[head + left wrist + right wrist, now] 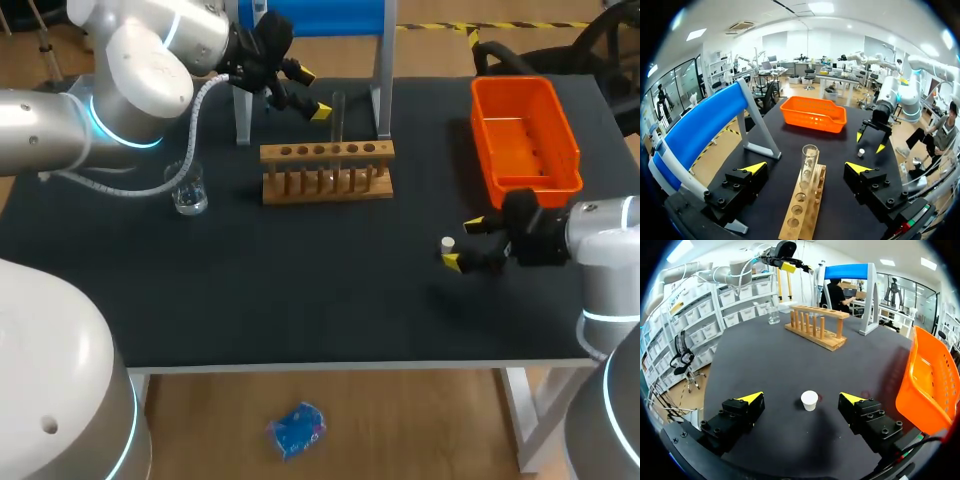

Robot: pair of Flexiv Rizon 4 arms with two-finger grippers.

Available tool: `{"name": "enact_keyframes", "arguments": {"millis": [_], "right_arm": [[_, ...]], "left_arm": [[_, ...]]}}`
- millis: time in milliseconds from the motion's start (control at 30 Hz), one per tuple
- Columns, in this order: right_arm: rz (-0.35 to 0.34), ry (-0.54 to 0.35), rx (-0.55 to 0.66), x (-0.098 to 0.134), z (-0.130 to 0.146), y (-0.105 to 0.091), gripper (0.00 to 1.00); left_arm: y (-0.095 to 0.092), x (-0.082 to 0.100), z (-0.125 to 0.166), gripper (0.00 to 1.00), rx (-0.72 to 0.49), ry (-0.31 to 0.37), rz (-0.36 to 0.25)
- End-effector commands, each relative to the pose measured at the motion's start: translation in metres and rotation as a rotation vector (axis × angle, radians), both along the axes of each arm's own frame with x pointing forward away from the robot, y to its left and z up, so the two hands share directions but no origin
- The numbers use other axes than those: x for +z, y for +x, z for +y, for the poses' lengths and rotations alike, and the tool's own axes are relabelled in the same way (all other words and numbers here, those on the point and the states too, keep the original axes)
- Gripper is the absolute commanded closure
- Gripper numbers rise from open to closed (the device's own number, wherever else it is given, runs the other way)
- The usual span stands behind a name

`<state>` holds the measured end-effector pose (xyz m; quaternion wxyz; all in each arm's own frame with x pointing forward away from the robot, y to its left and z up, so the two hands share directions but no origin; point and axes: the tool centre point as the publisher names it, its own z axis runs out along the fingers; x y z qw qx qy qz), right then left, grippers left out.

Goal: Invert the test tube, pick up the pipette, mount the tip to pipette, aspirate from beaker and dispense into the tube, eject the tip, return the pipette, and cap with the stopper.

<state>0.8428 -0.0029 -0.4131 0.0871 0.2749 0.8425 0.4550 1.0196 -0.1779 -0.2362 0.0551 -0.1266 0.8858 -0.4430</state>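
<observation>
At nine o'clock from the right gripper [801, 397], the small white stopper [809, 400] stands upright between its open, non-touching fingers, far nearer than the likewise open left gripper [806, 166].

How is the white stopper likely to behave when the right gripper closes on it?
The stopper looks small, so probably light. It stands free inside the open right gripper, so an uneven squeeze could tip or roll it.

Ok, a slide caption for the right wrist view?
Open right claw straddles the white stopper on the black table, wooden rack ahead.
</observation>
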Motion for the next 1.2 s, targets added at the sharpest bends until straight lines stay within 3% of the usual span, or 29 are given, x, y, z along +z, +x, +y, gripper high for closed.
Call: {"name": "enact_keyframes", "arguments": {"millis": [33,367,433,567,733,1200], "right_arm": [[0.003,-0.001,0.0,-0.007,0.005,0.009,0.0],[0.01,-0.003,0.006,-0.013,0.013,0.021,0.01],[0.011,-0.005,0.007,-0.013,0.015,0.021,0.07],[0.013,-0.007,0.009,-0.015,0.016,0.025,0.09],[0.015,-0.011,0.009,-0.016,0.017,0.027,0.28],[0.015,-0.014,0.011,-0.013,0.018,0.026,0.47]], "left_arm": [[0.0,0.001,0.0,0.0,-0.002,0.003,0.003],[0.0,0.001,0.0,0.0,-0.002,0.003,0.003],[0.0,0.001,0.0,0.0,-0.002,0.003,0.003],[0.0,0.001,0.0,0.0,-0.002,0.003,0.003],[0.0,0.001,0.0,0.0,-0.002,0.003,0.003],[0.0,0.001,0.0,0.0,-0.002,0.003,0.003]]}}
